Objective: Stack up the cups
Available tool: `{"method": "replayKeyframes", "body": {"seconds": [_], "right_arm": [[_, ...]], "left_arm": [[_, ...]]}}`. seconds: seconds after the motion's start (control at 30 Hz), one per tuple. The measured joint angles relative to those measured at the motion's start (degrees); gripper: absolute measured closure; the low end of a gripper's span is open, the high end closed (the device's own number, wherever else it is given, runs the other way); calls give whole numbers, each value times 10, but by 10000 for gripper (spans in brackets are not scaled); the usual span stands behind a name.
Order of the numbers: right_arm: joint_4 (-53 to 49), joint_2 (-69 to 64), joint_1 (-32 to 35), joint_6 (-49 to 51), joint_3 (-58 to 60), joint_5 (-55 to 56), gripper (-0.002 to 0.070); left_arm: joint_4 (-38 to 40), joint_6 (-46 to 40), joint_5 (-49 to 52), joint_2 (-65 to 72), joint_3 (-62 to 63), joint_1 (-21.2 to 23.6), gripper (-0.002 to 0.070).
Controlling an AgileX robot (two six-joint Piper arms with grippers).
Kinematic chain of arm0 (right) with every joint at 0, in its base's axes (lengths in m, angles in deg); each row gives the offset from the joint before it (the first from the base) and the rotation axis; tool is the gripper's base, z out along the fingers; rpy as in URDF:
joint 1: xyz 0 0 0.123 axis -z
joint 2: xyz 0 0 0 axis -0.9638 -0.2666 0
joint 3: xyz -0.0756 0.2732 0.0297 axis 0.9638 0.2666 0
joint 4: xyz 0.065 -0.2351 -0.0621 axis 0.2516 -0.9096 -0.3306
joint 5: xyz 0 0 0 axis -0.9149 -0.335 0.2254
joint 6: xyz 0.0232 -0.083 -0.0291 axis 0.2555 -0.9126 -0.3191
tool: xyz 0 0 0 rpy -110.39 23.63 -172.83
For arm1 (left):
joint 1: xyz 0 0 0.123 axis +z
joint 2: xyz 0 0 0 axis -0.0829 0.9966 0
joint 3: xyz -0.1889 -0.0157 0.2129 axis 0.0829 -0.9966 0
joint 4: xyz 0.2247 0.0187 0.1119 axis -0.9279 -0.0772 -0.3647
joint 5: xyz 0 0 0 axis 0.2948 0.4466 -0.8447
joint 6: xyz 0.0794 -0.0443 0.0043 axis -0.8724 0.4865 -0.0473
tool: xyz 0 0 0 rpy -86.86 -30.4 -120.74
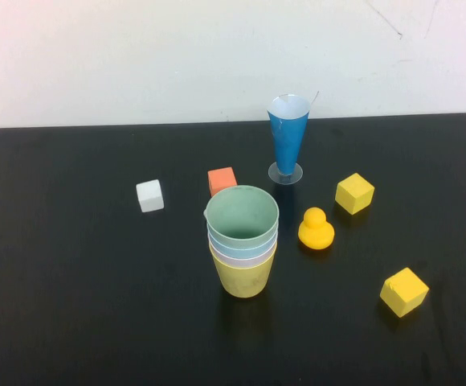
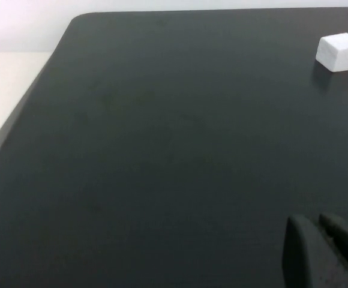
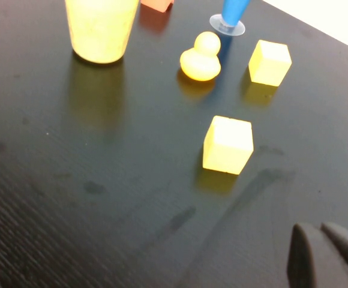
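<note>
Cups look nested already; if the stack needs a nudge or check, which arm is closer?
Right, probably. The right hand, shut, sees the stack's yellow base at the edge of its view. The left hand, also shut, faces bare table and the white cube.

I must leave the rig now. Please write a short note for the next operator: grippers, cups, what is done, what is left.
Left gripper: shut, holds nothing, well above bare table, away from the white cube.
Right gripper: shut, holds nothing, near a yellow cube.
Cups: all four nested in one stack mid-table, yellow cup at the bottom, then pink, blue, green cup on top.
Done: stacking looks complete.
Left: seemingly nothing; both arms are clear of the stack.
</note>
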Motion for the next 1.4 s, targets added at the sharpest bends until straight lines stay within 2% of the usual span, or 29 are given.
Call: {"method": "replayKeyframes", "body": {"seconds": [0.43,0.53,0.67,0.8,0.93,1.17,1.4], "right_arm": [[-1,9,2,0,0,0,678],[-6,52,41,-7,9,14,678],[-34,104,137,-30,63,72,679],[-41,113,249,-34,134,140,678],[-41,113,312,-36,184,157,679],[-69,113,357,-39,183,133,679],[-70,113,363,-39,183,133,679]], "left_arm": [[0,-2,0,0,0,0,675],[1,-2,0,0,0,0,675],[1,-2,0,0,0,0,675],[2,-2,0,-1,0,0,675],[2,-2,0,-1,0,0,675],[2,-2,0,-1,0,0,675],[2,-2,0,-1,0,0,675]]}}
